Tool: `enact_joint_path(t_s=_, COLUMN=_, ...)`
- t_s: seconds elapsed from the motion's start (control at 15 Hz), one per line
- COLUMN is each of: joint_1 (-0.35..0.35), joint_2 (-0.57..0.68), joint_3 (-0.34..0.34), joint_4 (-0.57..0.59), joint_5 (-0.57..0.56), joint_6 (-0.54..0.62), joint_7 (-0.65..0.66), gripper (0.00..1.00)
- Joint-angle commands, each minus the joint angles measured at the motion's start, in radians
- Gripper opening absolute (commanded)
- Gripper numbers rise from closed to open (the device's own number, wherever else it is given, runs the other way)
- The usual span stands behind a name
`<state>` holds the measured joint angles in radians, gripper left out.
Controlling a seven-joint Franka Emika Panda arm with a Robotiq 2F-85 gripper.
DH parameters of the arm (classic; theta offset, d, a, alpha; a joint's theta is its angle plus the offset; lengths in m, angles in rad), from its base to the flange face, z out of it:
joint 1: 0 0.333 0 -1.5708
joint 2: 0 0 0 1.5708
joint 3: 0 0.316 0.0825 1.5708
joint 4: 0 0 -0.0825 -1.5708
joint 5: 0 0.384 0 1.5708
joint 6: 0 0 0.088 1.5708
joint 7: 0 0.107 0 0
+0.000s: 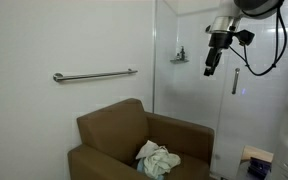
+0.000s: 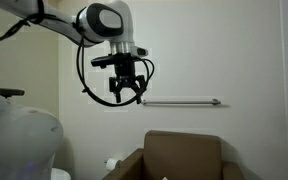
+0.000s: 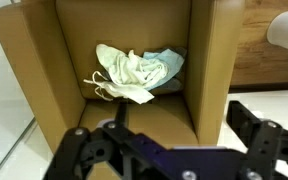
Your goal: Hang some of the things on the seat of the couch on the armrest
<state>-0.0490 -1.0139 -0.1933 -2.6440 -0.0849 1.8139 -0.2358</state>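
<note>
Black fingers point(image 2: 114, 95) stand spread wide with nothing between them. Your gripper point(image 2: 125, 97) hangs in the upper middle of an exterior view, well above the couch point(image 2: 182, 152). The couch's brown back and the tops of its armrests show at that frame's bottom edge, with the seat and nearly all its load cut off below.

In the wrist view the fingers reach up from the bottom edge, and both their tips can be made out. Past them, the cloths point(image 3: 134, 72) lie heaped in the upper middle of the frame. They sit toward the back of the seat point(image 3: 144, 118), between the two arms, and none of them is yet on an armrest point(image 3: 212, 60).

By count there is one couch, two armrests and one heap. Two pieces in the heap can be told apart: a pale white-green piece point(image 3: 122, 72) and a light blue piece point(image 3: 168, 62) behind it. A darker fold under the blue may be a third, but you cannot tell.

In an exterior view the same heap is a small pale blur at lower centre, and the couch front is cropped by the bottom edge. One steel wall bar point(image 1: 94, 75) shows in both exterior views.
</note>
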Motion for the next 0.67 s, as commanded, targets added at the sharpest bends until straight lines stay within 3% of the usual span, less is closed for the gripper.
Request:
enact_joint_path(t_s=0.0, joint_1=-0.002, joint_2=0.001, joint_3=0.002, joint_4=0.003, joint_5=0.002, joint_6=-0.002, joint_7=-0.001, gripper=1.00)
enact_joint_path(t_s=0.2, joint_1=-0.006, joint_2=0.052, joint_3=-0.030, joint_4=0.016, joint_5=-0.008, joint_6=0.071, joint_7=-0.017, gripper=1.00)
enact_joint_path(t_s=0.6, joint_1=0.020, joint_2=0.331, joint_3=-0.146, joint_4=0.100, joint_5=0.007, joint_6=0.197, joint_7=-0.108, gripper=1.00)
